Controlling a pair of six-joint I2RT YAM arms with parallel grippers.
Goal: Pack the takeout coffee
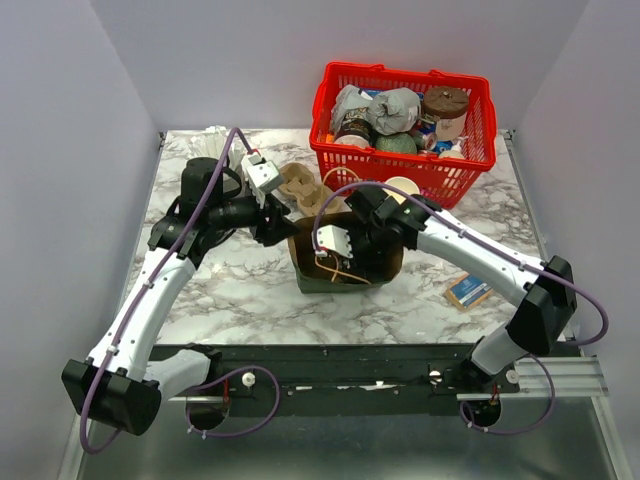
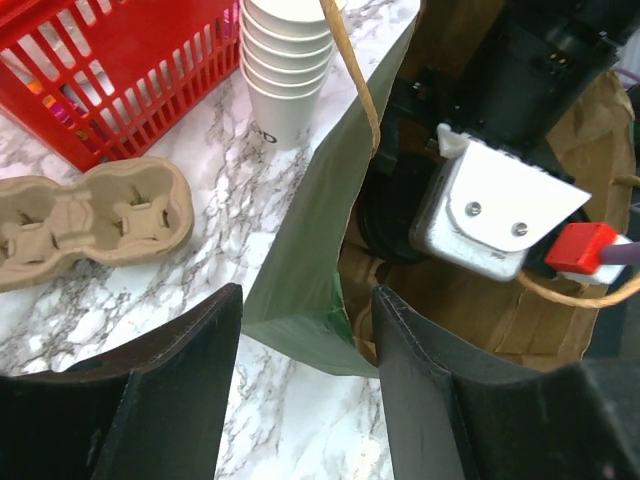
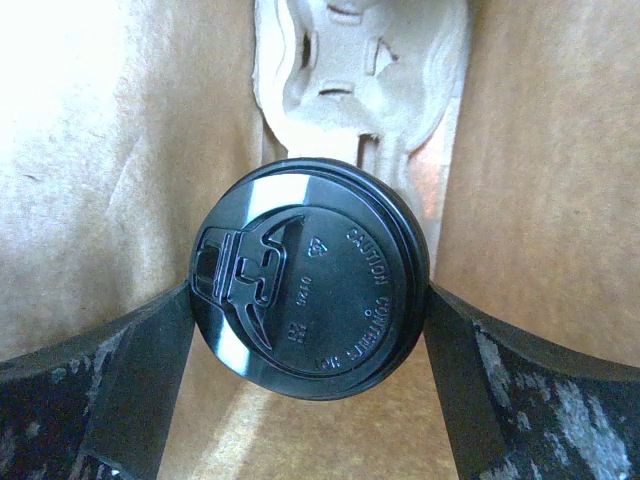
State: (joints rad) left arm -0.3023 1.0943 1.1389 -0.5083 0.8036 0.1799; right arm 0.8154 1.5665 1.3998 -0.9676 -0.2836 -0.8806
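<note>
A brown and green paper bag (image 1: 345, 278) stands open mid-table. My right gripper (image 3: 308, 300) reaches down inside it. Its fingers are open on either side of a coffee cup with a black lid (image 3: 310, 280), which stands upright in the near socket of a moulded pulp carrier. The carrier's other socket lies in the bag just beyond the cup. My left gripper (image 2: 308, 300) is open at the bag's left corner. The bag's green wall (image 2: 320, 230) sits loosely between its fingers, unpinched.
A second pulp carrier (image 2: 90, 215) lies on the marble left of the bag. A stack of white paper cups (image 2: 285, 70) stands behind it. A red basket (image 1: 345, 155) full of items sits at the back right. A small packet (image 1: 468, 292) lies at the right.
</note>
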